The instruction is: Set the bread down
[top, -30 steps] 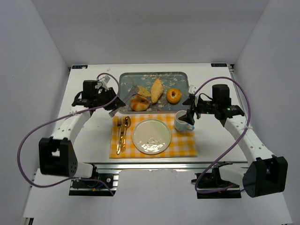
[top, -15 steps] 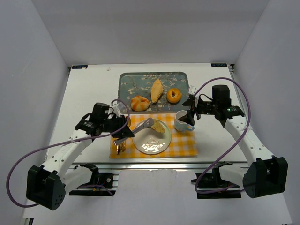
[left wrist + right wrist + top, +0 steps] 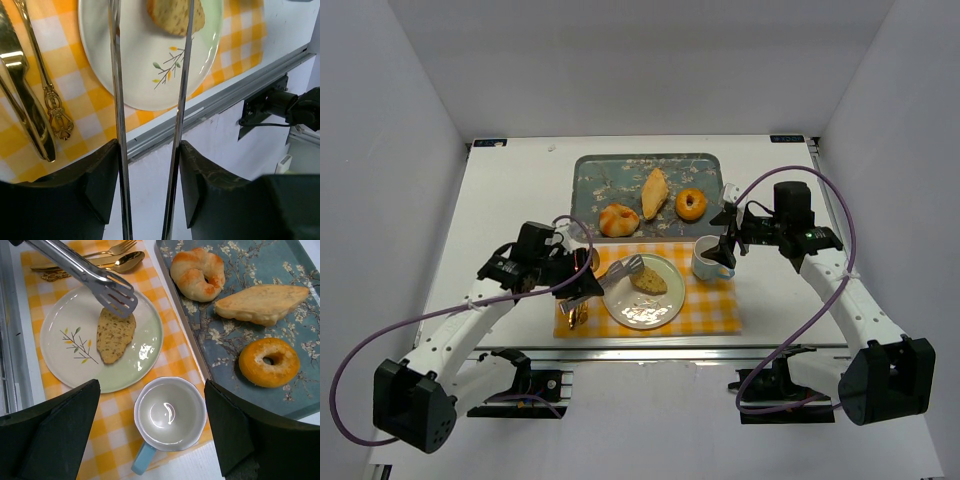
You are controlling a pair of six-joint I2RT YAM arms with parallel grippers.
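Flat slice of bread: tan, coarse and speckled with seeds, broad and blunt at one end, narrowing to a rounded tip at the other. Lies face-up on a round, glossy, pale green plate painted with a small leafy sprig. Sits wholly inside the rim, a little toward the tray side of centre. Runs its long axis roughly across the worktop, left to right, with the broad end toward the left arm and the narrow tip toward the right and slightly nearward.

Thin, polished metal tongs, slotted at the heads, clamped between the fingers of the left end effector. Two straight arms sprung apart, heads over the bread's broad end; contact with the crumb not readable. Right end effector spread wide, gripping nothing, hanging over the white-lined, blue-handled ceramic cup.

Under plate and cup, a yellow-and-white checked cloth mat, with ornate gold cutlery along its left edge. On the rectangular blue floral tray, a knotted glazed roll, a long pointed pastry and a ring doughnut.
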